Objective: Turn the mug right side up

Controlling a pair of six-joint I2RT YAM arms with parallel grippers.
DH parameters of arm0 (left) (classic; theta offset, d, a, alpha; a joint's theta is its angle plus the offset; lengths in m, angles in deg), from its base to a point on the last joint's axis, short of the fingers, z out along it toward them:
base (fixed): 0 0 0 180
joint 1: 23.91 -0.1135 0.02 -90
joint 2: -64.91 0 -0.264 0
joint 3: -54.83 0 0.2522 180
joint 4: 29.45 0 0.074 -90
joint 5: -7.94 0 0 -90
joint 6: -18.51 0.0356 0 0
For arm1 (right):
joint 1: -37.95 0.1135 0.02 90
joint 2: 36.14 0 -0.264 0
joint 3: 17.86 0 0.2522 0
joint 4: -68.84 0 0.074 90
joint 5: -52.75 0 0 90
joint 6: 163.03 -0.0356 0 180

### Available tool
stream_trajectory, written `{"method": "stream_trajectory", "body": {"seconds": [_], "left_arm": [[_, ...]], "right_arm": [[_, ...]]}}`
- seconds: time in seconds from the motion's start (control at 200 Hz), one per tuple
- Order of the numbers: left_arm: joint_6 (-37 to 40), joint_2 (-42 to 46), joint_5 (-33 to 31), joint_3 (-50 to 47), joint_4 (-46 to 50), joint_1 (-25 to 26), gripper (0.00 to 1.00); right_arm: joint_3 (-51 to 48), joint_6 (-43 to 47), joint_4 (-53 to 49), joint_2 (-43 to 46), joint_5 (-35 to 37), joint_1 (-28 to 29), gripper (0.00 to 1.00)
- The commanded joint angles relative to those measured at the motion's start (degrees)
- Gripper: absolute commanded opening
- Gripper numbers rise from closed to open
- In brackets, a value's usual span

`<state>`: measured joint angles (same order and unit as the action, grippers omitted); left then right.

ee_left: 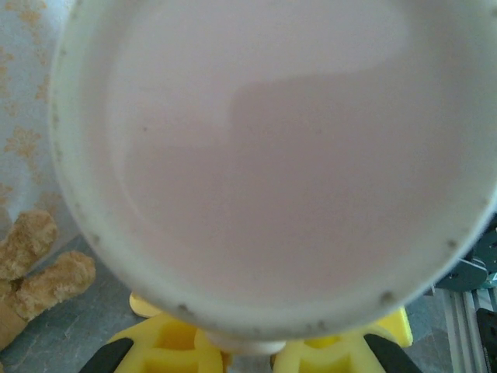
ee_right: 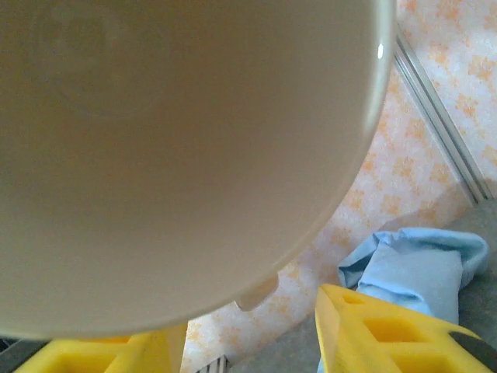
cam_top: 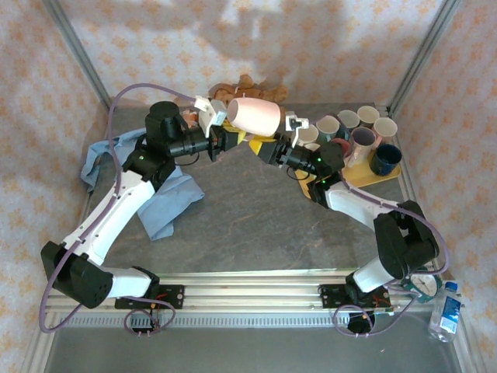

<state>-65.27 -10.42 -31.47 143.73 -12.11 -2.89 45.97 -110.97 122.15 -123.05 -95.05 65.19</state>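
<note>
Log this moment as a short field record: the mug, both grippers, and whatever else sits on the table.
mug: pink, off the table, on its side between the arms, base toward the left arm, opening toward the right
left gripper: closed on a part at the mug's lower edge
right gripper: fingers apart under the rim, nothing between them
blue cloth: crumpled, left side
yellow tray: right rear, holding other mugs
status: mug not yet upright

I can read no text, number or brand from here; the blue label (cam_top: 443, 320) on the small clear plastic bottle (cam_top: 449, 301) is too tiny.
</note>
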Motion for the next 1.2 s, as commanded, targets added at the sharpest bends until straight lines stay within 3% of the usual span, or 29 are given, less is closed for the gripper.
{"method": "stream_trajectory", "body": {"seconds": [0.0, 0.275, 1.021, 1.196], "left_arm": [[-1.48, 1.61, 1.18, 3.27, -4.32, 0.42, 0.0], [-5.82, 1.68, -0.42, 1.45, -9.88, 1.42, 0.0], [-13.81, 3.13, -6.11, -4.76, -20.49, 2.8, 0.0], [-16.66, 3.27, -6.64, -6.56, -24.03, 2.8, 0.0]], "right_arm": [[1.22, -1.5, 7.66, -0.57, 1.18, 0.36, 0.46], [2.51, -5.69, 13.32, -3.32, 4.4, 0.91, 0.45], [3.85, -6.01, 13.27, -1.0, 10.97, 2.38, 0.44], [3.9, -6.01, 13.28, -0.1, 12.12, 2.37, 0.38]]}}
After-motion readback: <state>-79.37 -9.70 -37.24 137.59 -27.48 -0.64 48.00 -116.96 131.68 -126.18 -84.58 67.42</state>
